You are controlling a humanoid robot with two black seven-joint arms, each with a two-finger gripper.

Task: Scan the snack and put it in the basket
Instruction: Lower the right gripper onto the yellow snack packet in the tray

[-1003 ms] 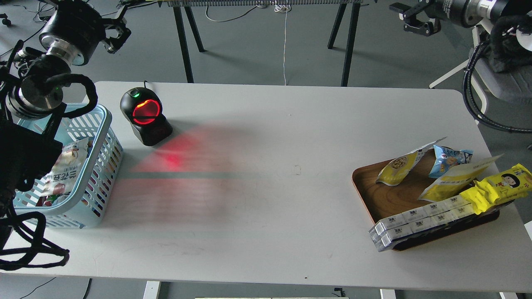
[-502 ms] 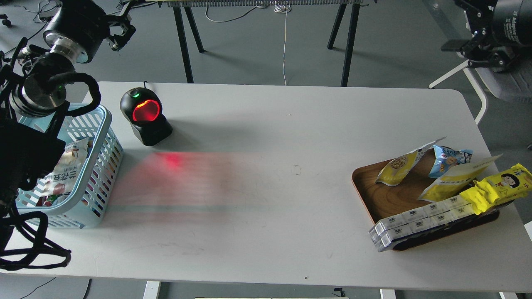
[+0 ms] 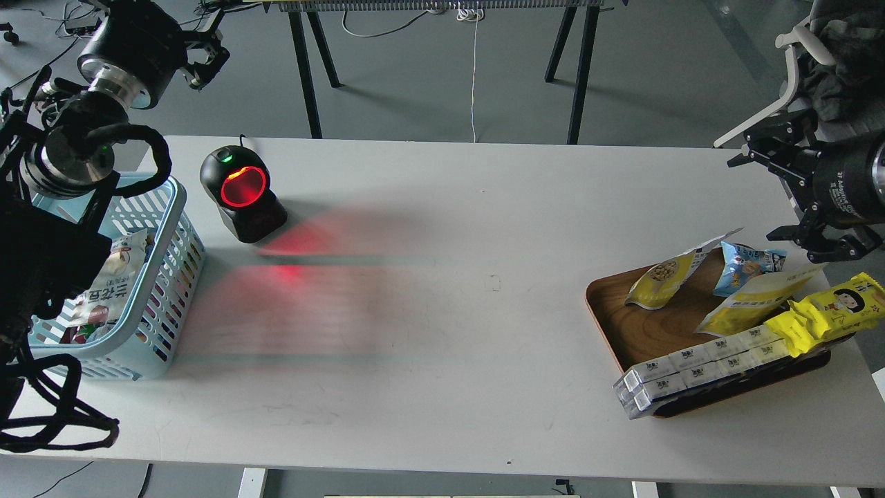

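Observation:
The snack [image 3: 662,277], a yellow and white pouch with a round picture of beans, lies in the brown wooden tray [image 3: 617,324] at the right. My right gripper [image 3: 758,198] is open and empty; it hangs just above and to the right of the snack, apart from it. The light blue basket [image 3: 174,228] stands at the table's left edge with a few packets [image 3: 110,280] inside. My left gripper [image 3: 207,61] is up beyond the table's far left corner, open and empty.
A black scanner [image 3: 242,195] with a glowing red window stands right of the basket and casts red light on the table. The tray also holds a blue cartoon packet [image 3: 751,265], another yellow-white pouch [image 3: 757,297], bright yellow packets [image 3: 830,310] and rows of white boxes [image 3: 695,368].
My right arm has swung down from the top right corner to just above the tray's far side, gripper open. My left gripper has shifted slightly sideways.

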